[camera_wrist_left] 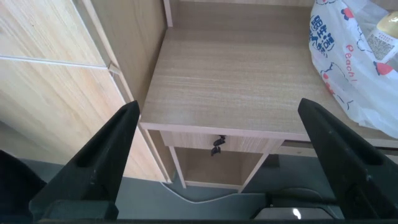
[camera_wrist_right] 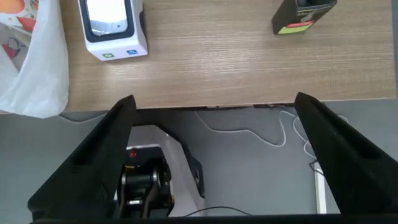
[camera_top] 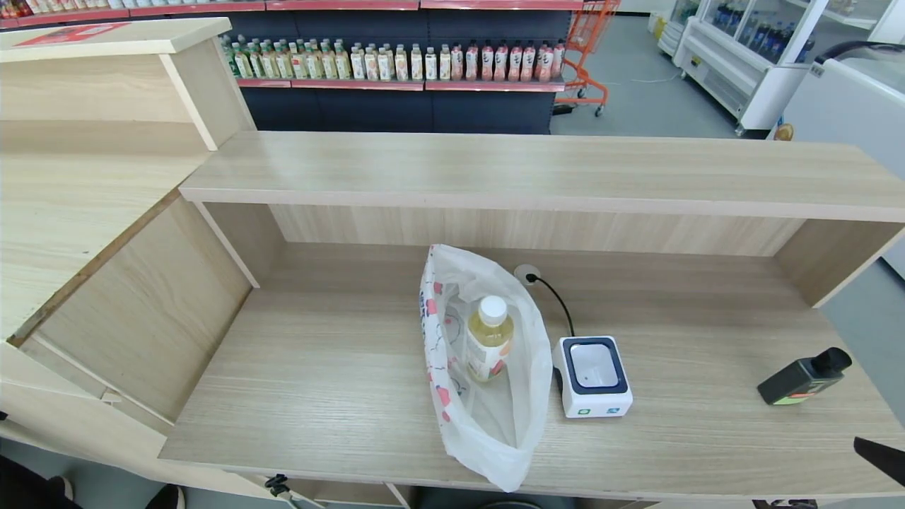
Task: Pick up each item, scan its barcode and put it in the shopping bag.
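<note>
Dark bottle (camera_top: 804, 377) lies flat at the surface's (camera_top: 318, 396) right, cap pointing far-right; right end effector (camera_wrist_right: 214, 99), fingers apart, is nearer.

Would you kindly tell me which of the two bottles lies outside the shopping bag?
The dark black-capped bottle, on its side on the counter right of the scanner. The yellow white-capped bottle sits inside the shopping bag.
</note>
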Robot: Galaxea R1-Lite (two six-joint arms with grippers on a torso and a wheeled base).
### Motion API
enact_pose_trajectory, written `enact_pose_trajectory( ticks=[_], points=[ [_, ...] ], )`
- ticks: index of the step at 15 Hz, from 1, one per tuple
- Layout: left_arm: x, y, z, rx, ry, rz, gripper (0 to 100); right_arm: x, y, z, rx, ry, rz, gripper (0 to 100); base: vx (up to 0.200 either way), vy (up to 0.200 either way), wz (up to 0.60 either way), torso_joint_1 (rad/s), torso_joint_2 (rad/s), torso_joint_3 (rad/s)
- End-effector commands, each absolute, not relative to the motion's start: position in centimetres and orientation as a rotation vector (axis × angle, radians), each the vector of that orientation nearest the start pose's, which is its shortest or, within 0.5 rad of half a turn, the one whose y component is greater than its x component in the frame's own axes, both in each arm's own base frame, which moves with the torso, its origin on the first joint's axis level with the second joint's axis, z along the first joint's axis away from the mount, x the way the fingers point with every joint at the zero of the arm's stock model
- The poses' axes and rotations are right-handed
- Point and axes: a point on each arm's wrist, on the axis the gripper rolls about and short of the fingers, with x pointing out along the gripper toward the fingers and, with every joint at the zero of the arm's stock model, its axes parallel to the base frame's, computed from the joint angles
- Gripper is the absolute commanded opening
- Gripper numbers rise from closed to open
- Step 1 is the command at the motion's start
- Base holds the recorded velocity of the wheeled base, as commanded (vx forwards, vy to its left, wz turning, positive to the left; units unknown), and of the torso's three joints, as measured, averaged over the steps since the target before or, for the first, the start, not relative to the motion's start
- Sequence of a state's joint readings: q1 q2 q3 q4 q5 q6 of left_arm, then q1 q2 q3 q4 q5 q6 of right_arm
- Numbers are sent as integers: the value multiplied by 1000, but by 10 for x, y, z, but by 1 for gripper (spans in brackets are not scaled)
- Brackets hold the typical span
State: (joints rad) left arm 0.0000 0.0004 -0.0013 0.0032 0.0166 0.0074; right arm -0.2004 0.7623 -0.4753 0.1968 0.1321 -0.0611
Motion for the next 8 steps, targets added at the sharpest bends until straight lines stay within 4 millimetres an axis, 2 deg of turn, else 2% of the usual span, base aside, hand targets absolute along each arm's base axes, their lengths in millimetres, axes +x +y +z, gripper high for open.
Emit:
enact_pose_trajectory(
  ticks=[1, 2, 8],
  points=[
    [-23, 0, 75, 6, 3, 17, 100, 53, -8, 185, 14, 436, -64, 100, 0, 0, 0, 0, 0, 0],
    [-23, 0, 76, 6, 2, 17, 100, 52, -9, 186, 14, 424, -78, 100, 0, 0, 0, 0, 0, 0],
    [-23, 0, 76, 8, 2, 17, 100, 46, -9, 180, 13, 448, -134, 100, 0, -200, 0, -2, -2, 3]
  ],
)
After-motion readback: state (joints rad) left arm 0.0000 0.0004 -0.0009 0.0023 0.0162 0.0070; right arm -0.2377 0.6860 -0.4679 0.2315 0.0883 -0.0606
